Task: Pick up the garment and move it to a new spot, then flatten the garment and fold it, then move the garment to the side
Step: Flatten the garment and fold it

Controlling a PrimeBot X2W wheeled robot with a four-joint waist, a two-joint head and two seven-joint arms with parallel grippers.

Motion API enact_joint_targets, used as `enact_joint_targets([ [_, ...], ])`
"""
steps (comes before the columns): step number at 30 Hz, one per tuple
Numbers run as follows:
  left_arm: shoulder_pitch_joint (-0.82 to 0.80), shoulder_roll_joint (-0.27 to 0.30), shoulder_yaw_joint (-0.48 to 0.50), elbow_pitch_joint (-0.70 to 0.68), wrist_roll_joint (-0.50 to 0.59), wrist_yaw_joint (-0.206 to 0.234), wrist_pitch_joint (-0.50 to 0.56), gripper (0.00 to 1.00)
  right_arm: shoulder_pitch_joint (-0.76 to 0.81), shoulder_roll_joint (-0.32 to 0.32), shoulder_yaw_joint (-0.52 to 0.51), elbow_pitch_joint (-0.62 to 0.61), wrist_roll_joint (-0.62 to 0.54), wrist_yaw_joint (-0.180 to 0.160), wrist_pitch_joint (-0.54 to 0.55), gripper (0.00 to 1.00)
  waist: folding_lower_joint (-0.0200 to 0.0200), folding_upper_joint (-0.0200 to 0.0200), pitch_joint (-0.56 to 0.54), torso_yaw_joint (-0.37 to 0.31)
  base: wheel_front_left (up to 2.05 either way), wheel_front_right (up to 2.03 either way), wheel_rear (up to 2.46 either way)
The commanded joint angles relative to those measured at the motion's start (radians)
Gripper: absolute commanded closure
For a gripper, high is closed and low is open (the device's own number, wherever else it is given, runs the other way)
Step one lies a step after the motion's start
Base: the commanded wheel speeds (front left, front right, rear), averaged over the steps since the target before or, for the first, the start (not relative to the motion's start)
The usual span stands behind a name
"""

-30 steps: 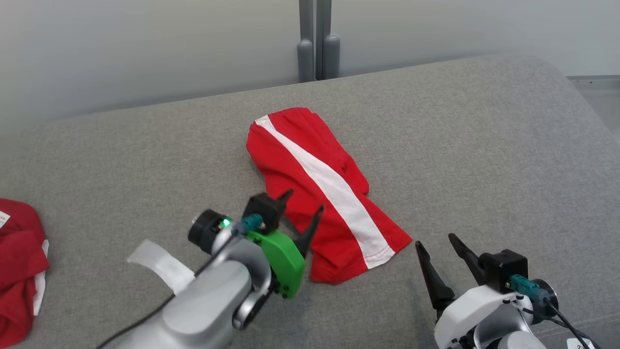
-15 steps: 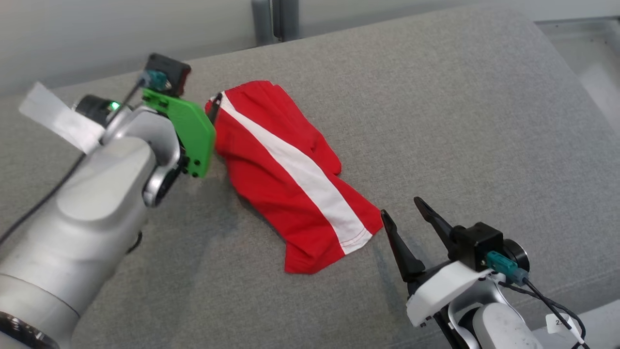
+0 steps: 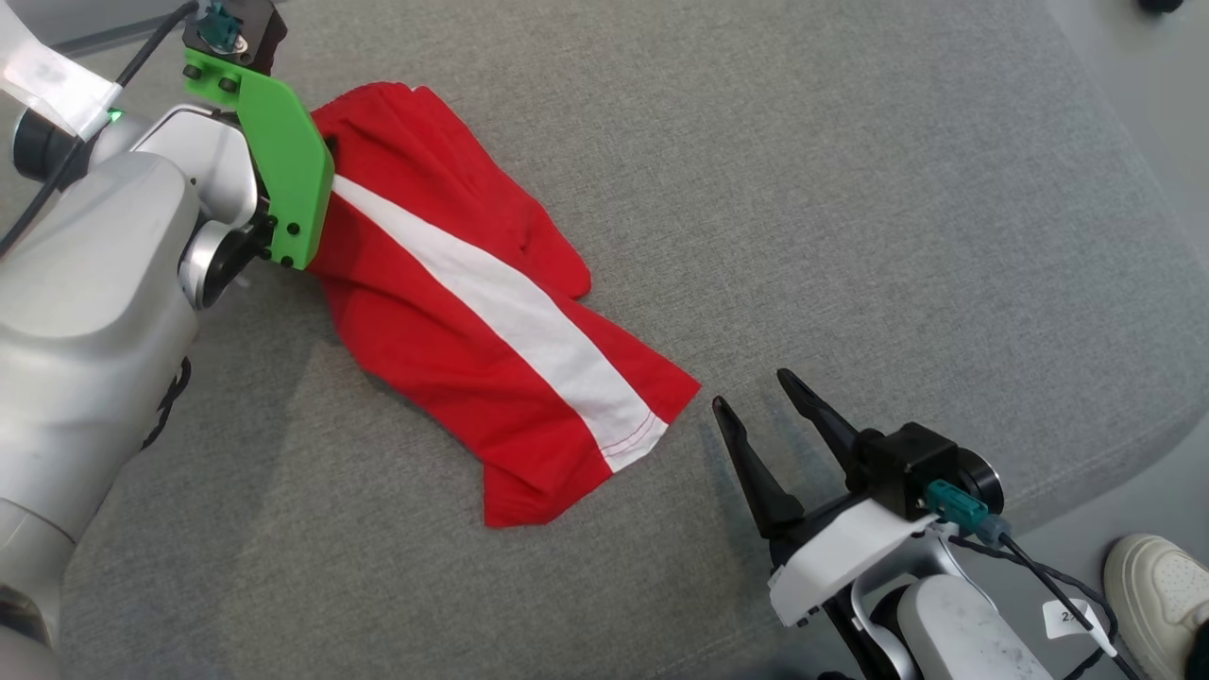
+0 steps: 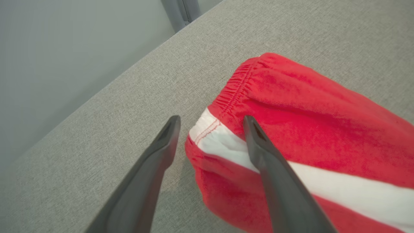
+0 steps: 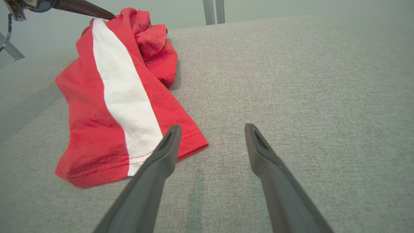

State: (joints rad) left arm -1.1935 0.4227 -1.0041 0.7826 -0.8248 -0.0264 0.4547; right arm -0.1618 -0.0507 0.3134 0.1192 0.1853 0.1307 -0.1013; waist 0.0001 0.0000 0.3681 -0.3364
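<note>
Head view: fingers of the left gripper (image 4: 212,120) are hidden behind the green wrist plate (image 3: 283,161), and the garment (image 3: 453,331) is covered at its far-left end by the same plate. The left arm (image 3: 85,283) is cut by the left edge, the right arm (image 3: 945,623) by the near edge. The shoe (image 3: 1157,586) at near right is cropped. Print on the cable tag (image 3: 1072,619) is too small to be read. Left wrist view: finger-to-cloth contact cannot be told.

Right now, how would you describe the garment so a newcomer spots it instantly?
Look at the wide grey cushion. On it, stretching from the left end effector toward the right end effector, lie shorts. They alone are bright red, with one broad white stripe running waistband to hem.
</note>
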Motion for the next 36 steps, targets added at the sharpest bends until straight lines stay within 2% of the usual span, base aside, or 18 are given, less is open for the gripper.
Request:
enact_joint_targets([
  [1, -0.016, 0.012, -0.004, 0.005, 0.001, -0.004, 0.017, 0.0, -0.017, 0.001, 0.005, 0.003, 0.008, 0.0, -0.009, 0.0, -0.0001, 0.0, 0.04, -0.039, 0.0, 0.0, 0.0],
  [9, 0.0, 0.018, -0.012, 0.004, -0.024, 0.004, 0.081, 0.0, -0.032, 0.001, 0.021, 0.018, 0.001, 0.0, -0.011, 0.0, -0.0001, 0.0, 0.051, -0.048, 0.0, 0.0, 0.0],
  [10, 0.001, 0.016, -0.013, 0.002, -0.025, 0.007, 0.088, 0.07, -0.032, 0.0, 0.02, 0.019, 0.0, 0.0, -0.011, 0.0, -0.0001, 0.0, 0.052, -0.046, 0.0, 0.0, 0.0],
  [11, 0.001, 0.014, -0.014, -0.001, -0.026, 0.01, 0.09, 0.36, -0.032, 0.0, 0.019, 0.019, 0.0, 0.0, -0.011, 0.0, -0.0001, 0.0, 0.053, -0.045, 0.0, 0.0, 0.0],
  [12, 0.001, 0.014, -0.014, -0.001, -0.026, 0.01, 0.09, 0.36, -0.032, 0.0, 0.019, 0.019, 0.0, 0.0, -0.011, 0.0, -0.0001, 0.0, 0.053, -0.045, 0.0, 0.0, 0.0],
  [13, 0.004, 0.012, -0.016, -0.004, -0.029, 0.009, 0.099, 0.6, -0.033, 0.001, 0.019, 0.02, -0.002, 0.0, -0.009, 0.0, -0.0001, 0.0, 0.054, -0.043, 0.0, 0.0, 0.0],
  [14, 0.008, 0.011, -0.017, -0.007, -0.03, 0.01, 0.1, 1.0, -0.033, 0.0, 0.02, 0.022, -0.002, 0.0, -0.009, 0.0, -0.0001, 0.0, 0.053, -0.041, 0.0, 0.0, 0.0],
  [19, 0.026, 0.013, -0.016, -0.017, -0.039, 0.029, 0.117, 1.0, -0.034, 0.0, 0.02, 0.028, -0.002, 0.0, -0.006, 0.0, -0.0001, 0.0, 0.044, -0.029, 0.0, 0.0, 0.0],
  [27, 0.05, 0.005, 0.01, -0.028, -0.033, 0.096, 0.026, 1.0, -0.03, 0.0, 0.009, 0.029, -0.017, 0.0, 0.004, 0.0, -0.0001, 0.0, 0.019, 0.007, 0.0, 0.0, 0.0],
  [31, 0.067, 0.01, 0.01, -0.034, -0.039, 0.084, 0.003, 1.0, -0.018, 0.0, 0.007, 0.028, -0.027, 0.0, 0.015, 0.0, -0.0001, 0.0, -0.007, 0.023, 0.0, 0.0, 0.0],
  [32, 0.061, 0.014, 0.009, -0.04, -0.031, 0.079, -0.01, 0.94, -0.018, 0.0, 0.007, 0.026, -0.029, 0.0, 0.019, 0.0, -0.0001, 0.0, -0.009, 0.025, 0.0, 0.0, 0.0],
  [33, 0.057, 0.018, 0.006, -0.042, -0.025, 0.075, -0.018, 0.72, -0.018, 0.0, 0.008, 0.024, -0.03, 0.0, 0.02, 0.0, -0.0001, 0.0, -0.011, 0.025, 0.0, 0.0, 0.0],
  [34, 0.058, 0.021, 0.001, -0.04, -0.024, 0.067, -0.015, 0.0, -0.02, 0.0, 0.01, 0.022, -0.031, 0.0, 0.019, 0.0, -0.0001, 0.0, -0.013, 0.025, 0.0, 0.0, 0.0],
  [36, 0.051, 0.023, -0.003, -0.038, -0.028, 0.052, -0.004, 0.0, -0.021, 0.0, 0.017, 0.018, -0.026, 0.0, 0.022, 0.0, -0.0001, 0.0, -0.015, 0.02, 0.0, 0.0, 0.0],
])
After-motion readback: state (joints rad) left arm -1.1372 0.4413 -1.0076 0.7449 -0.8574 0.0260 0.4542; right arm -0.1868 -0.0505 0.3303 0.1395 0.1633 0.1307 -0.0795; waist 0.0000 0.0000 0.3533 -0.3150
